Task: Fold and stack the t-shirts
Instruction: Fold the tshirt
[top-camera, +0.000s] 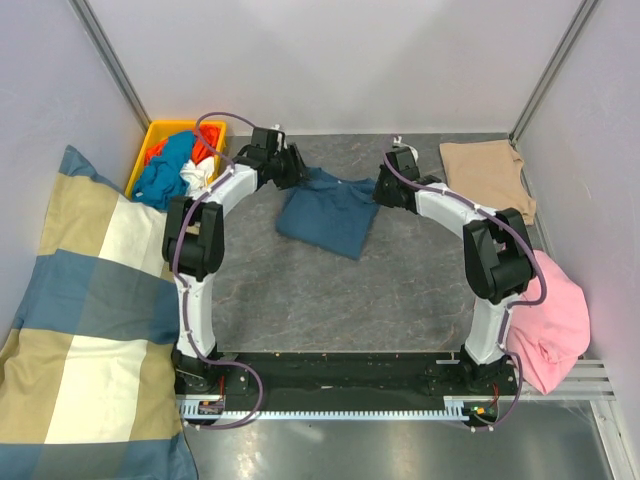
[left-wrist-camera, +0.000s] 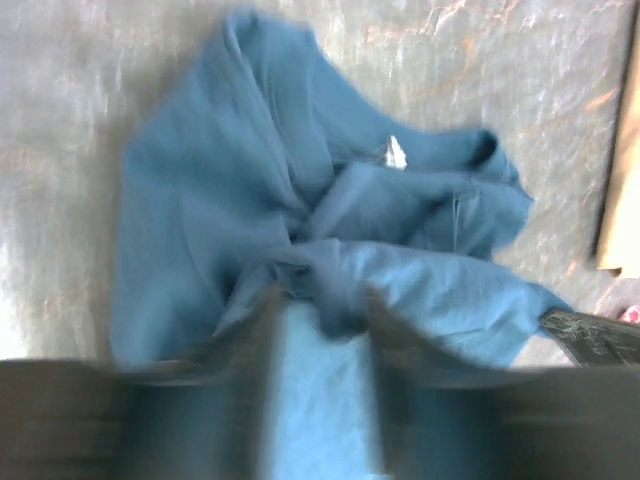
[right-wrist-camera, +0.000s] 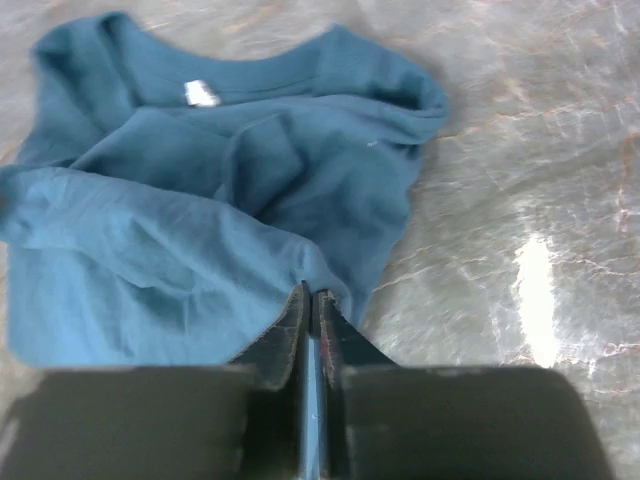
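Pink cloth is heaped at the lower right of the top view, beside the right arm's base. The checked cushion fills the lower left. Neither concerns you in this step.

Further up, on the grey table, the teal t-shirt lies folded into a rough rectangle in the upper middle of the frame, between your two grippers. Your right gripper has its fingers pressed together on a thin edge of that shirt, low in the right wrist view. The collar and its white label sit at the upper left of that view. Your left gripper shows blurred in its own wrist view, with its fingers parted. Blue cloth lies in the gap, and nothing is pinched as far as I can judge.

The shirt looks folded rather than spread, so I judge you are at the stage of letting it go. Open the right gripper and let the shirt go. Then move both open grippers away from the folded shirt.

Beyond, at the upper right, the tan t-shirt lies flat, well apart from the teal one. The yellow bin at the upper left holds more clothes.
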